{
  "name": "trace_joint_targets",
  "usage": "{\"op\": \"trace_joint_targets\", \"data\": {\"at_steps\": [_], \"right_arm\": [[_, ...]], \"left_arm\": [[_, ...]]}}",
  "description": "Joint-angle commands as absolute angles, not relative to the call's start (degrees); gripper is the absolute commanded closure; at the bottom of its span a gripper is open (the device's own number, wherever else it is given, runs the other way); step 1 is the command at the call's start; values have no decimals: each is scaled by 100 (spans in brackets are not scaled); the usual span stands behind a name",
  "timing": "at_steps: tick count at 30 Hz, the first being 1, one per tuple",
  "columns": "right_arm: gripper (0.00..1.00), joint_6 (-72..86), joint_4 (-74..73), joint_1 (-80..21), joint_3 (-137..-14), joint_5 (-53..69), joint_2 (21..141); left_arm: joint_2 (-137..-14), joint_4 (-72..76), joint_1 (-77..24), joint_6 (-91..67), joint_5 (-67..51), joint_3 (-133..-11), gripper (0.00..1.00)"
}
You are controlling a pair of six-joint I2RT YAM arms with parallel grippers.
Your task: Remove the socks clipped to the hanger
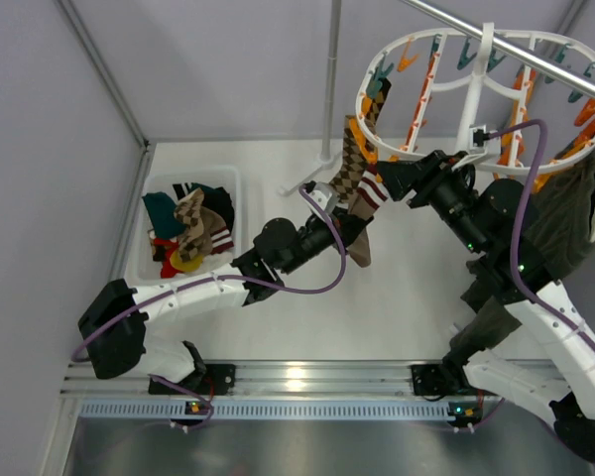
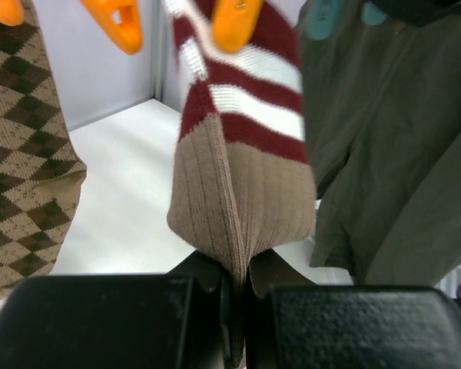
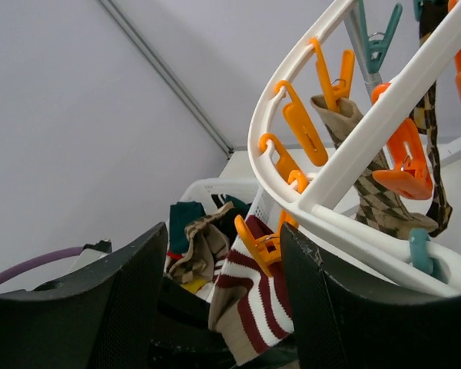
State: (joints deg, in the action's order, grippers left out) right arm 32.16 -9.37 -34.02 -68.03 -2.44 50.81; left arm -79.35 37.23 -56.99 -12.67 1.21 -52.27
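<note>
Far left of the large white oval plastic hanger [image 1: 369,94], down on the tabletop [image 1: 407,307]: a white plastic bin [image 1: 149,188] with loose socks [image 1: 188,223] lying in it.

Under the hanger's left rim: a brown argyle sock [image 2: 23,154], clipped and dangling. Just right of it, under the same rim: a maroon-and-white striped sock [image 2: 242,154], held aslant with its long axis running down and to the left. Cuff pinched in an orange plastic clip [image 2: 234,19] on the hanger.

Below and left of that clip: the left pincer [image 2: 238,307], clamped on the striped sock's tan ribbed foot.

At the hanger's near-left rim, level with the clip: the right pincer [image 3: 215,307], fingers apart, gripping nothing.

On the hanger's right side: a dark green garment [image 1: 565,218].

Probably next, the right pincer closes on the clip to open it and free the sock. Left arm holding the sock already, right nearer the clip.
</note>
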Motion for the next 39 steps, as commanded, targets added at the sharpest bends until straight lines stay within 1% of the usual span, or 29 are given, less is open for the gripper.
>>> {"op": "trace_joint_targets", "data": {"at_steps": [1,10,14,18,22,28,39], "right_arm": [[42,3164,-282,-3480,-6645,-377,5159],[41,3059,-307,-3489,-6381,-615,5045],[40,2874,-527,-3489,-6390,-826,4914],[35,2681,-528,-3489,-6425,-862,4974],[34,2532,-615,-3489,-6486,-817,5115],[33,2532,-694,-3489,-6319,-1019,4817],[31,2558,-826,-3489,-6293,-756,4694]], "left_arm": [[-7787,3850,-5704,-1459,-263,-5344,100],[-7691,3850,-5704,-1485,-422,-5300,100],[-7725,3788,-5704,-1485,-404,-5343,100],[-7734,3797,-5695,-1538,-509,-5353,100],[-7734,3788,-5704,-1600,-580,-5379,100],[-7725,3692,-5704,-1644,-510,-5458,100],[-7752,3647,-5695,-1696,-501,-5520,100]]}}
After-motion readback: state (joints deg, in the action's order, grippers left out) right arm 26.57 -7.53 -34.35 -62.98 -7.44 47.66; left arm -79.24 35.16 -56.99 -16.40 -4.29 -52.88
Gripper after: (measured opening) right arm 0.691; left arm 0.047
